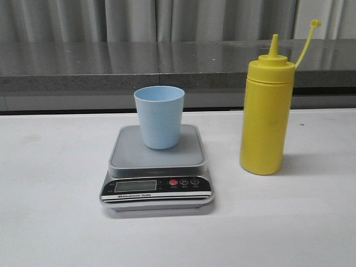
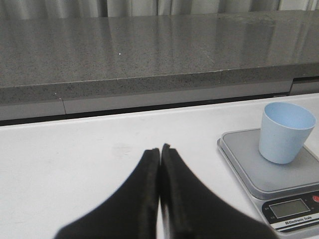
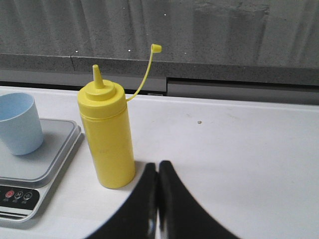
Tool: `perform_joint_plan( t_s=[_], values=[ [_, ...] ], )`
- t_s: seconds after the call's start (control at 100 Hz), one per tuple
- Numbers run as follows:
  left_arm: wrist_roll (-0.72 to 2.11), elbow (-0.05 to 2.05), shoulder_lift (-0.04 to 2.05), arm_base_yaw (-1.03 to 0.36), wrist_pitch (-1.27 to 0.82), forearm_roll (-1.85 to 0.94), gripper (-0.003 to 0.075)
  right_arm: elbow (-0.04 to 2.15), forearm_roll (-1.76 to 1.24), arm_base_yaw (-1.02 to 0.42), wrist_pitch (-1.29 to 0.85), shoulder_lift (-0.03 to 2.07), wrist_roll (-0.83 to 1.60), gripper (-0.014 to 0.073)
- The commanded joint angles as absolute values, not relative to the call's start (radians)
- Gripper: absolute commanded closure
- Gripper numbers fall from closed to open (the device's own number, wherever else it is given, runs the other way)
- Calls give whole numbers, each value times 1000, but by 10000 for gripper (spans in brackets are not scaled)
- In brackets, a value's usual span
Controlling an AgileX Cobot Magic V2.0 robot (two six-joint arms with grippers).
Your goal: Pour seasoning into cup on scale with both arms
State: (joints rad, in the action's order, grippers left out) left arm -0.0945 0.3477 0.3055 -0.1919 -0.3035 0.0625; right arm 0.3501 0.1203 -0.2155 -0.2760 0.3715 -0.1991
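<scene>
Only the fingertips of the two arms show, each from its own wrist camera. The left gripper (image 2: pixel 160 149) is a pair of matte black fingers (image 2: pixel 137 199), broad at the base and tapering to narrow, slightly rounded tips, with a thin pale seam running between them. The right gripper (image 3: pixel 158 164) looks the same: two smooth black fingers (image 3: pixel 179 209) of the same tapered, curved-edge shape, with a faint sheen along the inner edges. No screws, cables or markings are visible.
</scene>
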Motion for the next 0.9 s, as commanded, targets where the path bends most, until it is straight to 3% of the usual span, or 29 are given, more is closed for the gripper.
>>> perform_joint_plan(
  t_s=[0.0, 0.89],
  values=[
    [-100, 374, 312, -192, -228, 63, 740, 389, 123, -211, -211, 372, -189, 660],
    [-100, 374, 312, -192, -228, 63, 740, 354, 181, -201, -201, 298, -161, 660]
  ],
)
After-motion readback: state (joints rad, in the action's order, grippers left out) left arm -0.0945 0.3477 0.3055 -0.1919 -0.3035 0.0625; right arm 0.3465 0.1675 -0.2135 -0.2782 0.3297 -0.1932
